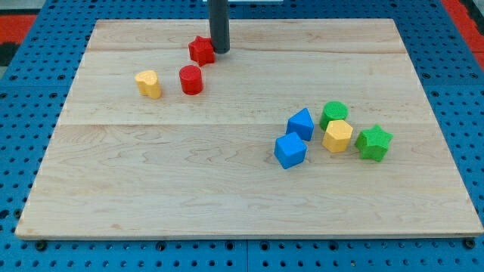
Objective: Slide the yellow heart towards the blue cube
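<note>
The yellow heart (pixel 149 83) lies on the wooden board (pixel 189 189) at the upper left. The blue cube (pixel 290 150) sits right of the middle, far to the heart's lower right. My tip (pixel 220 51) is near the view's top, just right of the red star (pixel 201 51) and up and right of the heart. It is apart from the heart.
A red cylinder (pixel 190 79) stands just right of the heart. A second blue block (pixel 301 123), a green cylinder (pixel 333 114), a yellow hexagon block (pixel 337 136) and a green star (pixel 373 143) cluster by the blue cube.
</note>
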### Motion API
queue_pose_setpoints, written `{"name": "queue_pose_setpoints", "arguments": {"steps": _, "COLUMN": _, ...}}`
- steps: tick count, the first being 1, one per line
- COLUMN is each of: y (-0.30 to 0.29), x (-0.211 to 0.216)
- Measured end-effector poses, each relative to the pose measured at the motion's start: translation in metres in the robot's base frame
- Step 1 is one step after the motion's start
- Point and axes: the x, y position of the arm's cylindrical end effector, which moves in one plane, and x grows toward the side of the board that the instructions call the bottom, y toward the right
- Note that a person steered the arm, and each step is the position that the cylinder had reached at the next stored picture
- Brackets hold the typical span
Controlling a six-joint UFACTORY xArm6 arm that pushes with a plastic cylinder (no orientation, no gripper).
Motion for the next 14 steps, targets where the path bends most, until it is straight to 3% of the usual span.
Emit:
{"name": "queue_pose_setpoints", "arguments": {"steps": 1, "y": -0.009, "x": -0.014}}
{"name": "queue_pose_setpoints", "arguments": {"steps": 2, "y": -0.064, "x": -0.005}}
{"name": "queue_pose_setpoints", "arguments": {"steps": 3, "y": -0.068, "x": 0.039}}
{"name": "queue_pose_setpoints", "arguments": {"steps": 5, "y": -0.113, "x": 0.079}}
{"name": "queue_pose_setpoints", "arguments": {"steps": 7, "y": -0.093, "x": 0.194}}
{"name": "queue_pose_setpoints", "arguments": {"steps": 8, "y": -0.13, "x": 0.144}}
{"name": "queue_pose_setpoints", "arguments": {"steps": 9, "y": -0.154, "x": 0.138}}
{"name": "queue_pose_setpoints", "arguments": {"steps": 10, "y": -0.179, "x": 0.213}}
{"name": "queue_pose_setpoints", "arguments": {"steps": 11, "y": -0.113, "x": 0.247}}
{"name": "queue_pose_setpoints", "arguments": {"steps": 13, "y": -0.164, "x": 0.191}}
{"name": "queue_pose_setpoints", "arguments": {"steps": 14, "y": -0.167, "x": 0.184}}
